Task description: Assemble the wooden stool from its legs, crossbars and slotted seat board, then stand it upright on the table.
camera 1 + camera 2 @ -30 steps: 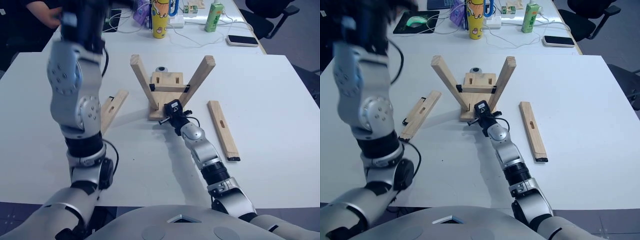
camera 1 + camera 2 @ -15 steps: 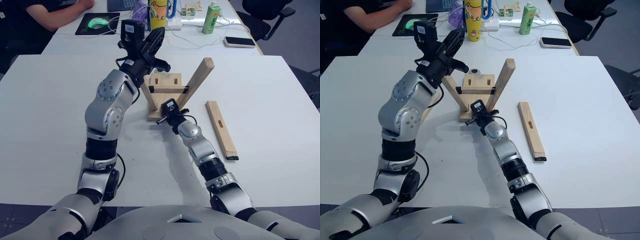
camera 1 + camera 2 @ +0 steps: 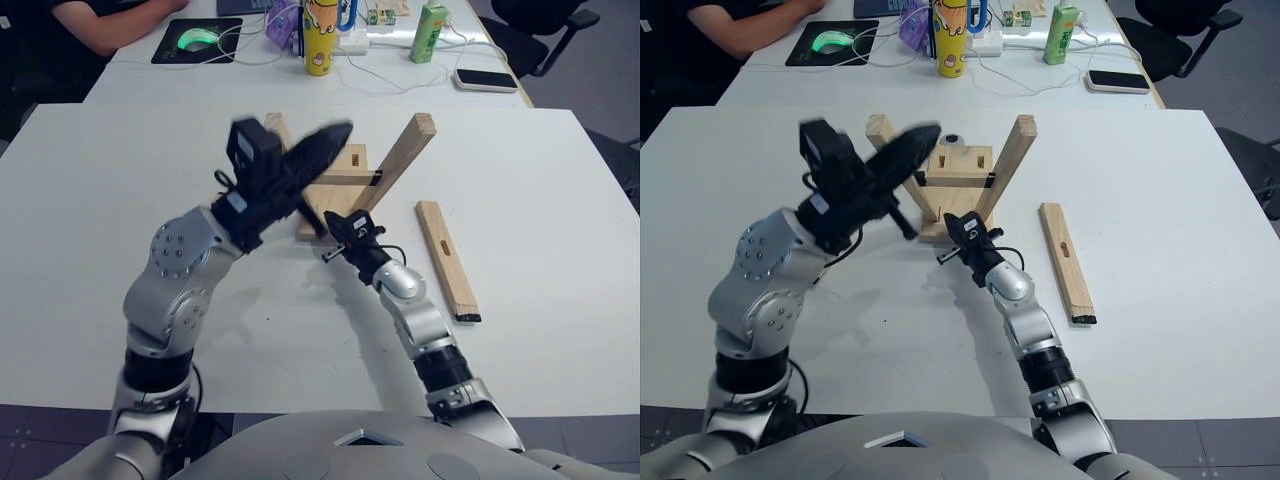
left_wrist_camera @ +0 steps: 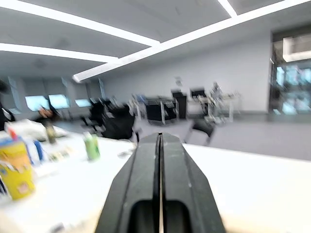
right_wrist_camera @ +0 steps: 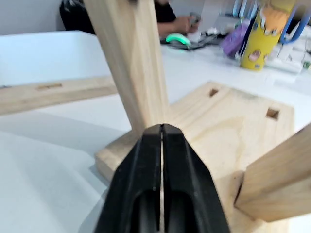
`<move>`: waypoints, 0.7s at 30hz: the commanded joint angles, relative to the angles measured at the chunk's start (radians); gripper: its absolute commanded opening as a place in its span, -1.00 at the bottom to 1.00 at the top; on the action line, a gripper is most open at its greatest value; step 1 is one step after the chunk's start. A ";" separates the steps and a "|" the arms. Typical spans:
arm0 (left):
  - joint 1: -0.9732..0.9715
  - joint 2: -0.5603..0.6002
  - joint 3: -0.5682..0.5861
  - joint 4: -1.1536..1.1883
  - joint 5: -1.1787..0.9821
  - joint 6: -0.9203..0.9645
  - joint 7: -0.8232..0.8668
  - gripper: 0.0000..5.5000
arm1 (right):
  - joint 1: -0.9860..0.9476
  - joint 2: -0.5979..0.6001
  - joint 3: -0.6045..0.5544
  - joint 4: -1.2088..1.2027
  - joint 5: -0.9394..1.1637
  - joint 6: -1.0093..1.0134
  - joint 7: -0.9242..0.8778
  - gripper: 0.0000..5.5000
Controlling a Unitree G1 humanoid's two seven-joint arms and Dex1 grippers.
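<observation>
- Left tool [image 4: 160, 141], fingers shut together and empty, hung above the white worktop [image 3: 540, 200].
- Right tool [image 5: 161, 130], likewise closed, sat just beside the upturned pale wooden stool [image 3: 965, 162] mid-worktop.
- A slotted wooden bar [image 3: 447, 258] lay nearby.

This is looking like a big office. A long white desk [image 3: 150, 82] is standing behind the white work table [image 3: 100, 200]. It is holding a glowing green mouse [image 3: 193, 40] on a dark pad [image 3: 226, 50], a yellow cup [image 3: 320, 42], a green drink carton [image 3: 428, 32], a phone [image 3: 484, 79] and white cables [image 3: 385, 76]. A black office chair [image 3: 545, 35] is sitting by its corner. Long strip lights [image 4: 73, 26] are shining on the ceiling, and more desks [image 4: 160, 108] and dark chairs [image 4: 116, 127] are standing across a wide open room.
</observation>
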 commanded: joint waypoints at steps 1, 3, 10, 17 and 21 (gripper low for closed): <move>0.068 0.063 -0.079 0.079 0.078 0.021 -0.039 -0.99 | 0.121 -0.100 -0.030 -0.222 0.041 0.094 0.069 -1.00; 0.092 0.064 -0.132 0.159 0.163 -0.008 -0.015 -0.99 | 0.158 -0.162 -0.059 -0.288 0.059 0.138 0.107 -1.00; 0.073 -0.046 -0.195 0.468 0.338 -0.164 0.068 -0.99 | 0.123 -0.265 -0.161 -0.229 0.107 0.155 0.170 -1.00; 0.000 -0.114 -0.152 0.709 0.419 -0.218 0.140 -0.99 | 0.037 -0.279 -0.190 -0.125 0.118 0.110 0.190 -1.00; -0.034 -0.130 -0.149 0.796 0.442 -0.174 0.142 -0.99 | -0.022 -0.278 -0.222 -0.094 0.134 0.107 0.184 -1.00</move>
